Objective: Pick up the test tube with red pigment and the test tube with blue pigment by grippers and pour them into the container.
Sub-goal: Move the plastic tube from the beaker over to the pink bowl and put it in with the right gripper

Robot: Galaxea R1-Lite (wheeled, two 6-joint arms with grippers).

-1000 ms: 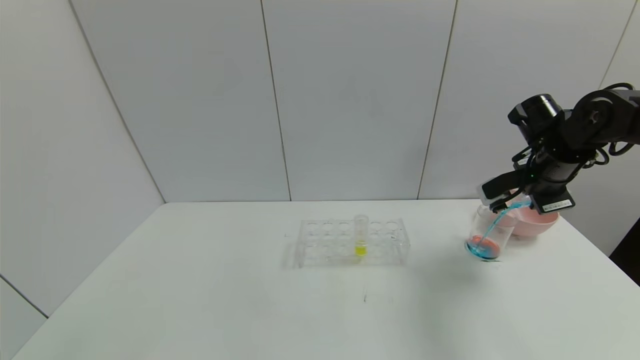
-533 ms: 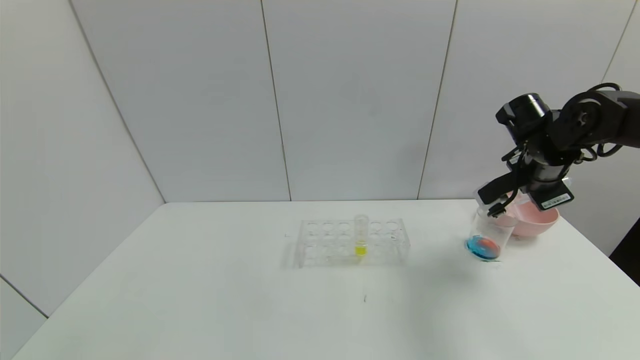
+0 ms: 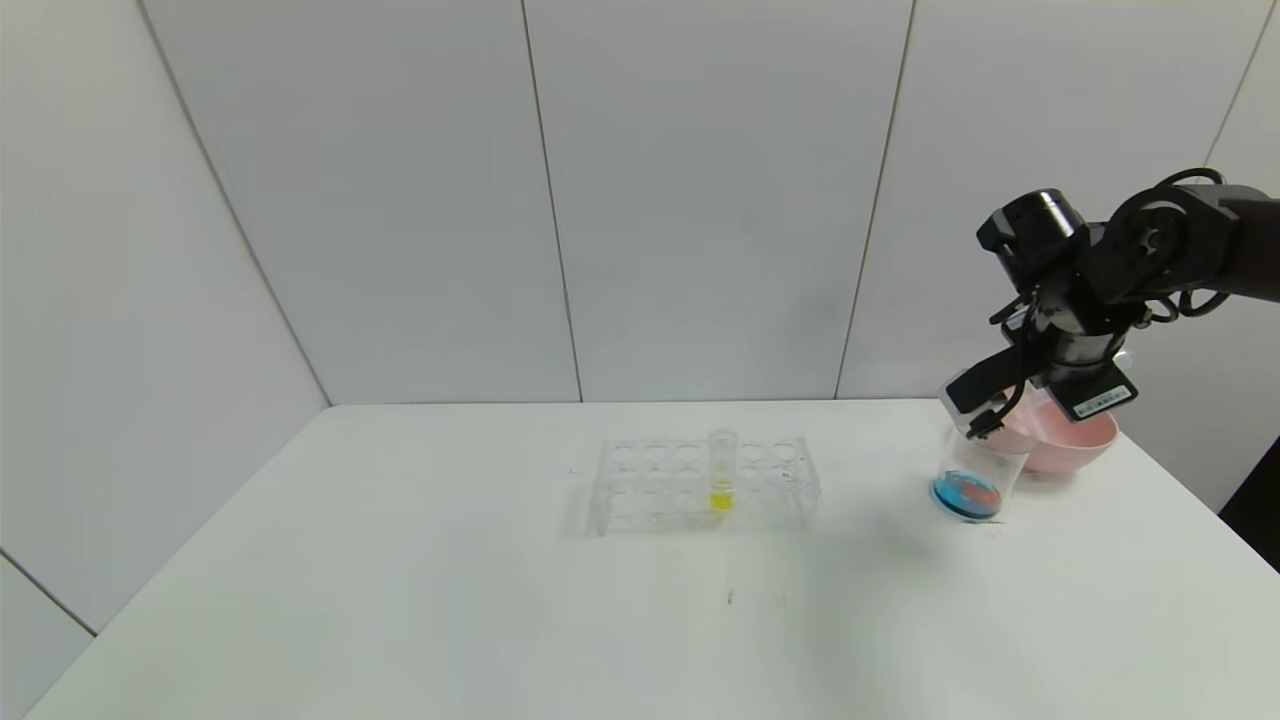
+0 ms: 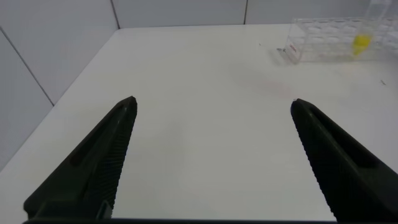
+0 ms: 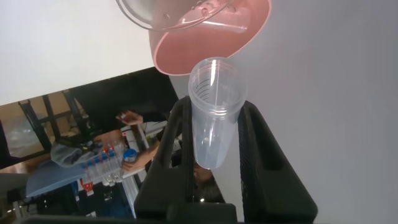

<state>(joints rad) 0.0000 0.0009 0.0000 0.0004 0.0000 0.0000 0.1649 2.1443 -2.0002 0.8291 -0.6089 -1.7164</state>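
The container (image 3: 976,465) stands at the table's right, with red and blue liquid pooled at its bottom. My right gripper (image 3: 985,408) hovers just above its rim. In the right wrist view the right gripper (image 5: 214,107) is shut on a clear test tube (image 5: 214,124) that looks empty, its rimmed mouth towards the container (image 5: 155,15). This is the test tube that held the blue pigment. The test tube that held the red pigment lies empty in the pink bowl. My left gripper (image 4: 212,101) is open and empty above bare table, outside the head view.
A pink bowl (image 3: 1078,440) sits right behind the container. A clear many-holed rack (image 3: 705,485) stands mid-table with a yellow-liquid tube (image 3: 722,472) in it; the rack also shows in the left wrist view (image 4: 323,43). The table's right edge is near.
The blue stream from the tube into the container has stopped and the tube is empty. The right gripper has risen slightly and shifted left above the container. Blue has spread over the red.
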